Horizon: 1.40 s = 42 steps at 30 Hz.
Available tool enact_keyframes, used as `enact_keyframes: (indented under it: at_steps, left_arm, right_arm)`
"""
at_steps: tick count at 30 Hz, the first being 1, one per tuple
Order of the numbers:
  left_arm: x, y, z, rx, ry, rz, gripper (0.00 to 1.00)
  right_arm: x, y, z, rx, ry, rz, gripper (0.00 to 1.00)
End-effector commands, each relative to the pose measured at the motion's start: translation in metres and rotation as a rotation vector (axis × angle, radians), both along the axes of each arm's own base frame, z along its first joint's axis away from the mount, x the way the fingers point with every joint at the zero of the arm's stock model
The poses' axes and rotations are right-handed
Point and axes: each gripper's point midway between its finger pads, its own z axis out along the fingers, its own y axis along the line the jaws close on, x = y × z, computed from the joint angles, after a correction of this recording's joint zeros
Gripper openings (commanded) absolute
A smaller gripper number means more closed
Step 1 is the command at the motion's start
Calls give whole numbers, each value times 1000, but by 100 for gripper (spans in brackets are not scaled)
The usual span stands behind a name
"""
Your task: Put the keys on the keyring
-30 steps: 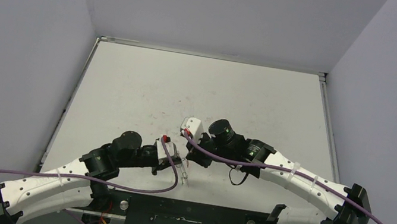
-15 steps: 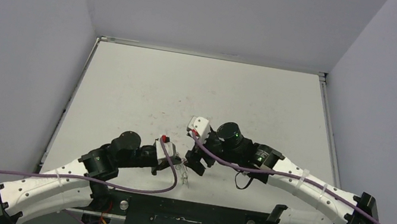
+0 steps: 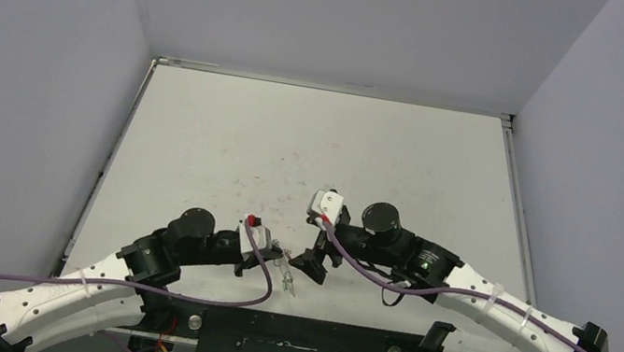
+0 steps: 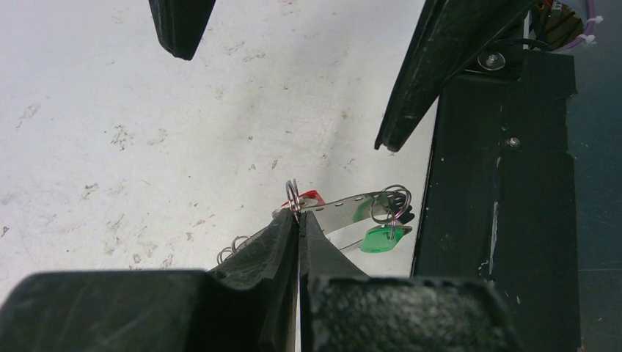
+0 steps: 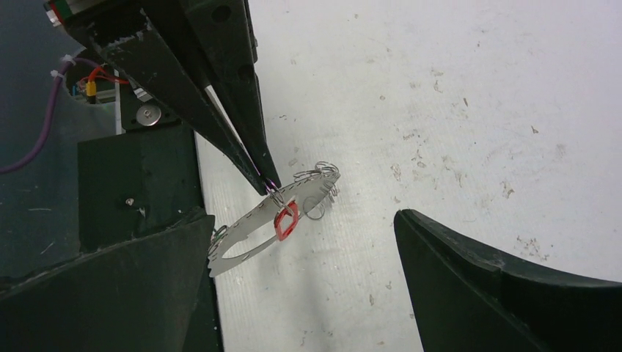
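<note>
My left gripper [image 4: 298,220] is pinching the keyring [image 4: 293,196], the keys [image 4: 345,209] pointing lengthwise toward the base plate [image 4: 499,220]; my right gripper [image 3: 311,264] is gaping.

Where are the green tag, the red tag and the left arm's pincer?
green tag [image 4: 378,239]: left wrist view, middle of the tag.
red tag [image 4: 311,196]: left wrist view, its visible top edge.
left gripper [image 4: 298,218]: left wrist view, shut fingertips pinching a small wire ring [image 4: 293,195].
</note>
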Motion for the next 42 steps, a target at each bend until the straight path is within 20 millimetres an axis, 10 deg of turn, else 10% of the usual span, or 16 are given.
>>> enact_keyframes:
  at_steps: [1, 10, 27, 42]
  left_arm:
    - [-6, -5, 19, -59, -62, -57, 0]
    - [-16, -11, 23, -91, -80, -131, 0]
    - [-19, -13, 27, -112, -104, -160, 0]
    - [-20, -14, 27, -112, -100, -165, 0]
  right_arm:
    - [7, 6, 15, 119, -75, 5, 100]
    - [-7, 7, 17, 260, -244, 142, 99]
    - [-26, 12, -12, 179, -223, 308, 35]
    - [-26, 25, -18, 173, -166, 333, 35]
